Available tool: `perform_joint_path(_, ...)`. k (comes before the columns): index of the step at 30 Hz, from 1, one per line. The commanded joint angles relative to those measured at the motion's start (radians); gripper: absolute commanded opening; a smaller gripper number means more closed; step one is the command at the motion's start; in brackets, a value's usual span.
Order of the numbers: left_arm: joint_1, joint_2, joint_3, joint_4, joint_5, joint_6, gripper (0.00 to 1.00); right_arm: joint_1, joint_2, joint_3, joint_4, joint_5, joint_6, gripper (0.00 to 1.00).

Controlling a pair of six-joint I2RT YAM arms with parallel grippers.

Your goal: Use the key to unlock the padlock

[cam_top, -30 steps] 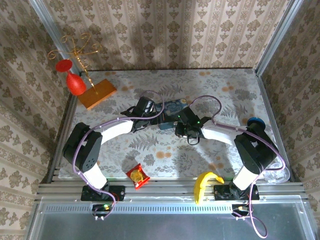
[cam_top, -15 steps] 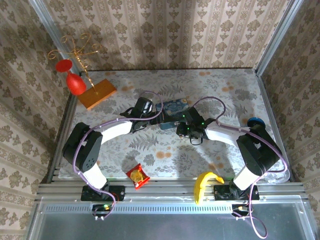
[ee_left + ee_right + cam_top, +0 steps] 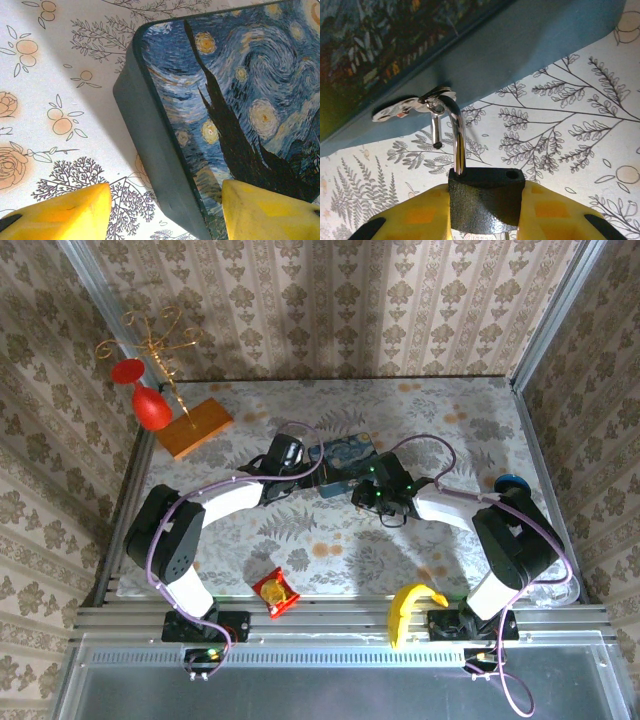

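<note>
The right tool (image 3: 485,212), clenched on the padlock (image 3: 485,197), may drag the tin (image 3: 225,100) by the hooked shackle (image 3: 458,131), as the released left tool (image 3: 165,210) steadies nothing.

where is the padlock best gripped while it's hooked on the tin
Grip the padlock by its body, squeezing its two sides, from the end opposite the shackle, as the right gripper does. The shackle is hooked through the latch on the tin, so it's no handhold.

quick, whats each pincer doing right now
left pincer: open, a finger on each side of the tin edge
right pincer: closed on the padlock body
</note>
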Motion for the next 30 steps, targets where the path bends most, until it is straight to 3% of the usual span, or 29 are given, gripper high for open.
perform_joint_path(1,0.018,0.011,-0.039,-0.121,-0.060,0.003,0.60,-0.015,0.002,-0.021,0.052,-0.016,0.042,0.00)
perform_joint_path(30,0.024,0.004,-0.028,-0.141,-0.073,0.017,0.59,-0.042,-0.032,-0.060,0.083,0.046,0.097,0.00)
